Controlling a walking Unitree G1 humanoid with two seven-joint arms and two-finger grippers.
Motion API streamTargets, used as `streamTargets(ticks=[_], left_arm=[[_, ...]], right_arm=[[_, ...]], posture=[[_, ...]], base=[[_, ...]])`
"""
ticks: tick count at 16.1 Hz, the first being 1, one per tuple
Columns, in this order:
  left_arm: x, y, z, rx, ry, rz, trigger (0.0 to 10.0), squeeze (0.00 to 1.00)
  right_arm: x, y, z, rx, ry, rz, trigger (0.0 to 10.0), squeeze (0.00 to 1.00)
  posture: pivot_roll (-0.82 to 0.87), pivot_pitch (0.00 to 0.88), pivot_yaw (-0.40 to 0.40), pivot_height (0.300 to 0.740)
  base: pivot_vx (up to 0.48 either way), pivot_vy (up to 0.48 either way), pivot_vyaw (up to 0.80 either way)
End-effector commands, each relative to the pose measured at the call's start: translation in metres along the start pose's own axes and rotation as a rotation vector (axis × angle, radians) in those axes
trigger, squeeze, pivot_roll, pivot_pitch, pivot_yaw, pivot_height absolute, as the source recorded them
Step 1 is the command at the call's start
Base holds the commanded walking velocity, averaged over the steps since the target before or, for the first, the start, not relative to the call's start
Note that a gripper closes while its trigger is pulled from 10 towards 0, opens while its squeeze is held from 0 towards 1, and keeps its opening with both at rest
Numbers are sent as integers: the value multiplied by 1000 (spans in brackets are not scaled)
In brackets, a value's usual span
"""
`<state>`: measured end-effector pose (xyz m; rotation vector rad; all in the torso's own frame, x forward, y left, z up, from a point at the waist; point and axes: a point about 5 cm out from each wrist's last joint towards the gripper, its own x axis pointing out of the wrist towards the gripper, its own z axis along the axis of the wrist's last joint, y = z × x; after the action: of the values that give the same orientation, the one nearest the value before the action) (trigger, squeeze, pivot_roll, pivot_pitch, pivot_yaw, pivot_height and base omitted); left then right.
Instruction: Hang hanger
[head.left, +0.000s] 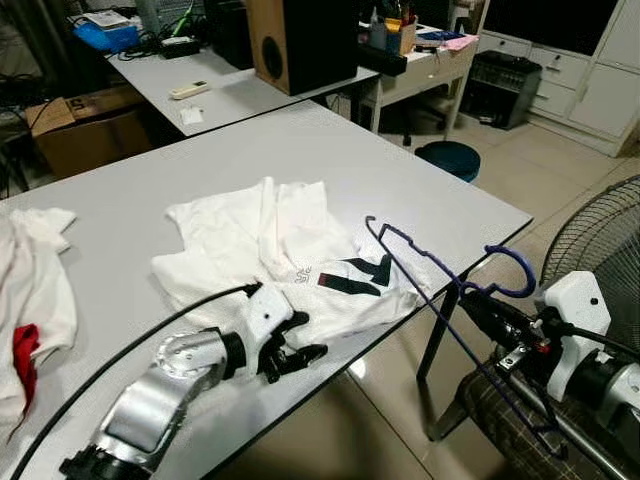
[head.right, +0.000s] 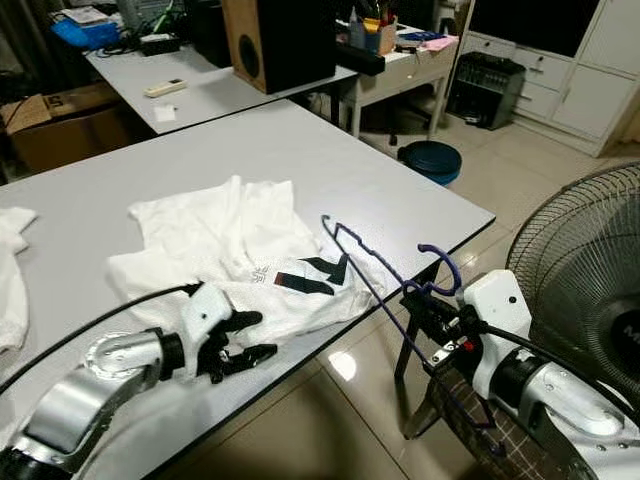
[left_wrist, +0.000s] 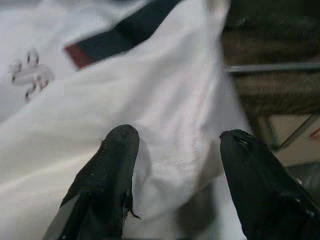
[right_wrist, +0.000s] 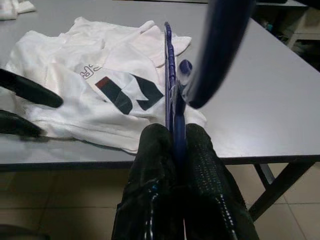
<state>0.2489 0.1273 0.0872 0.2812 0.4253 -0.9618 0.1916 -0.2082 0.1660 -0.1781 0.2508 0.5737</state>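
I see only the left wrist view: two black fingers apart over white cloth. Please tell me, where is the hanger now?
Observer: The right gripper holds the blue hanger past the table's front edge, its far end over the white shirt.
Operator: Is the grip firm?
Observer: The right wrist view shows both fingers shut on the hanger's wire near the hook.
Operator: And where is my left gripper on the table?
Observer: The left gripper is open at the shirt's near hem, close to the grey table's front edge.
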Motion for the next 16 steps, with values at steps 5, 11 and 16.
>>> streamTargets(ticks=[5,11,16], left_arm=[[-1,9,6,-20,-49,49,0,0],[-4,4,-1,37,8,-3,0,0],[-3,6,4,23,-23,1,0,0]], right_arm=[[-4,-1,6,-21,-18,15,10000,0],[-2,0,7,-25,-30,38,10000,0],[-3,-1,8,-28,-35,30,10000,0]], posture=[[-62,0,62,740],[-52,0,57,740],[-54,0,57,740]], base=[[0,0,0],[0,0,0],[0,0,0]])
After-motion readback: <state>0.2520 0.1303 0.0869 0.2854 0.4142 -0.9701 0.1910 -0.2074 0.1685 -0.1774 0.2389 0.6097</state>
